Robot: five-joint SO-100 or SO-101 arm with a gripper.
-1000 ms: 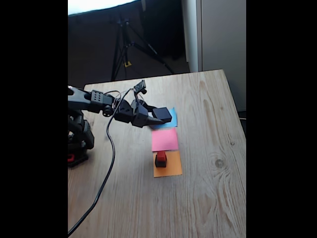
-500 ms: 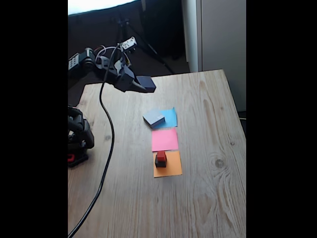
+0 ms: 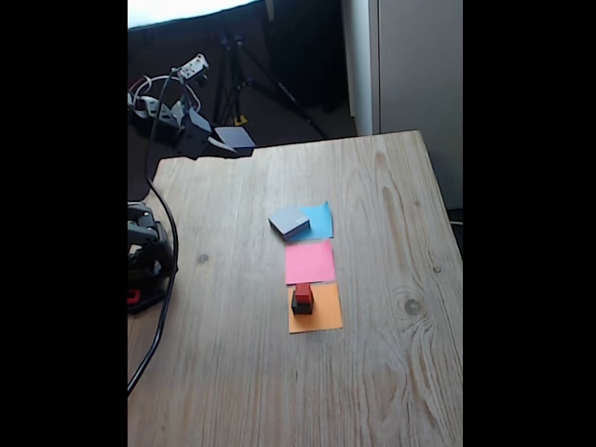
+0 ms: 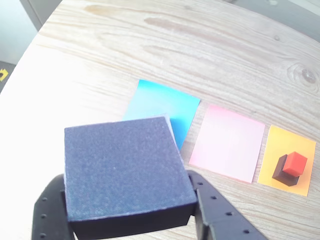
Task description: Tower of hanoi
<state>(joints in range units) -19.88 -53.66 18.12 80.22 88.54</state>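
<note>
My gripper (image 3: 226,146) hangs high over the table's far left corner, shut on the medium black block (image 3: 237,140). In the wrist view that block (image 4: 125,170) sits large between the two black fingers (image 4: 215,215) of the gripper (image 4: 125,205). The large flat grey block (image 3: 290,222) lies on the blue paper square (image 3: 319,222), far below and to the right of the gripper. On the orange square (image 3: 317,317) the tiny red cube (image 3: 304,291) rests on top of the small black cube (image 3: 302,304); both also appear in the wrist view, red cube (image 4: 296,162) on black cube (image 4: 281,175).
A pink paper square (image 3: 309,262) lies bare between the blue and orange ones on the wooden table (image 3: 391,354). The arm's base (image 3: 147,261) and a black cable (image 3: 158,326) occupy the left edge. A tripod (image 3: 233,84) stands behind the table.
The gripper has lifted the medium black block off the grey block and swung it up and back to the far left. The grey block and the red-on-black stack stayed put.
</note>
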